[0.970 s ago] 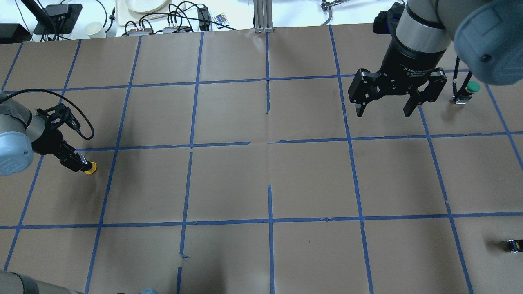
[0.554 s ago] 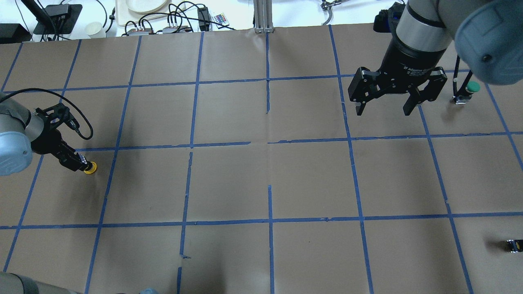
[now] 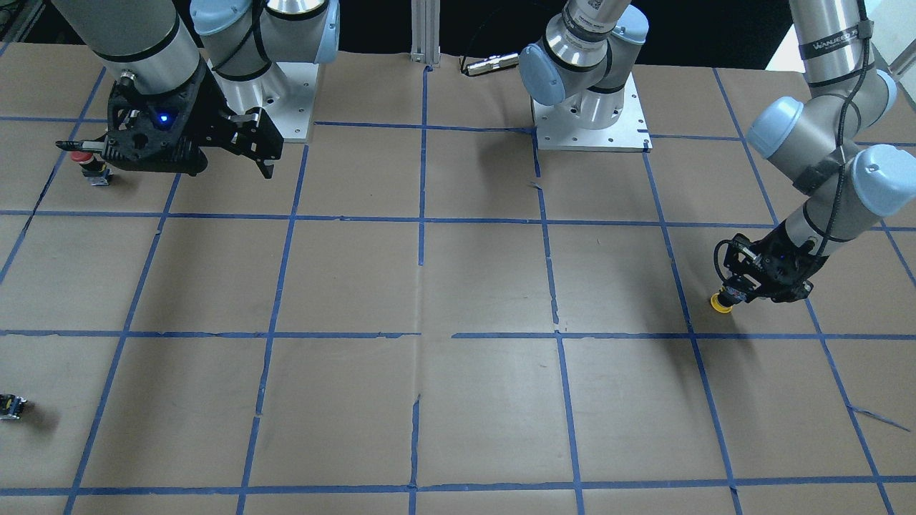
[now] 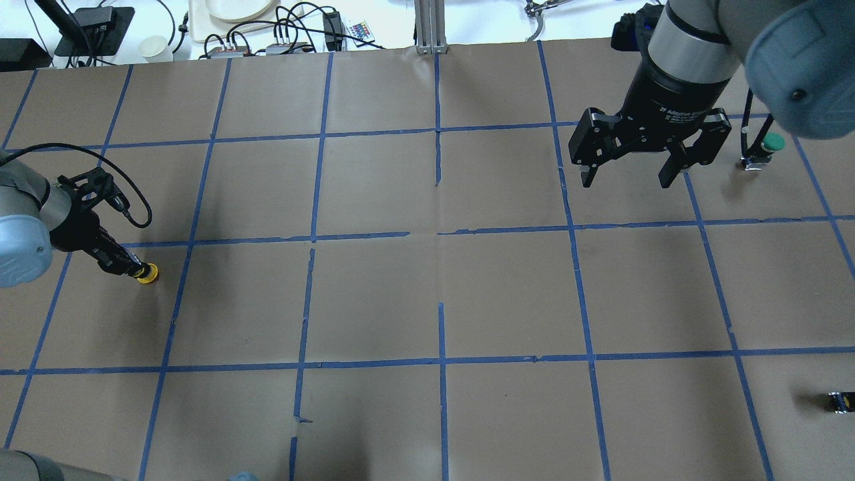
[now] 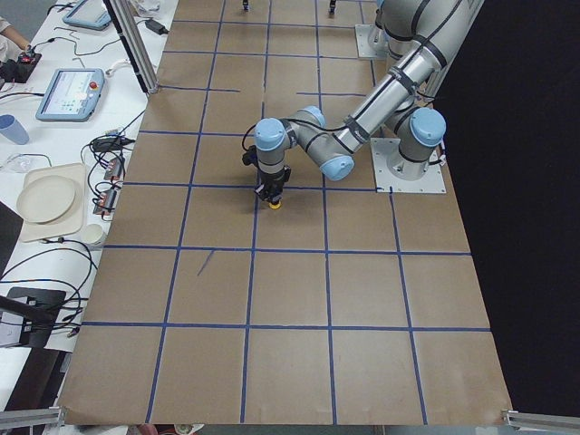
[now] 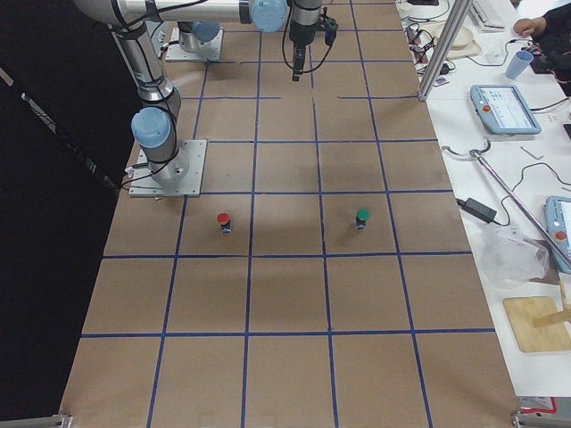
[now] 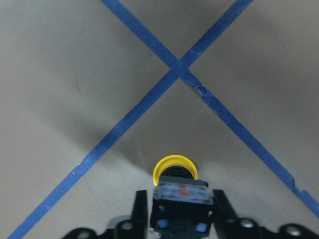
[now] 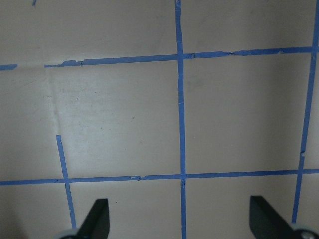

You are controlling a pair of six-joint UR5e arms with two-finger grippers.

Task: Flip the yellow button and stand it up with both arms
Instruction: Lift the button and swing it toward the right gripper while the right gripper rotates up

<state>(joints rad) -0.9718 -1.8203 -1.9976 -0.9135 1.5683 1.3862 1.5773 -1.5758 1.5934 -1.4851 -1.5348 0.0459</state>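
The yellow button point(image 4: 148, 273) is at the table's left side, and my left gripper point(image 4: 127, 266) is closing on its black-and-grey body. In the left wrist view the yellow button point(image 7: 174, 170) sticks out past the fingers point(image 7: 141, 209), its cap facing the brown paper. I cannot tell whether the cap touches the paper. From across the table the yellow button point(image 3: 720, 303) is under the left gripper point(image 3: 737, 292). My right gripper point(image 4: 628, 179) hovers open and empty over the far right, well away from the button. Its fingertips point(image 8: 97, 214) frame bare paper.
A green-capped button point(image 4: 773, 141) stands just right of the right gripper. A red-capped button point(image 6: 223, 219) stands near the right arm's base. A small dark block point(image 4: 840, 401) lies near the right front edge. Cables, a plate and devices point(image 4: 234, 13) lie beyond the far edge.
The right gripper has not moved, still open. The left gripper with the yellow button has barely shifted.
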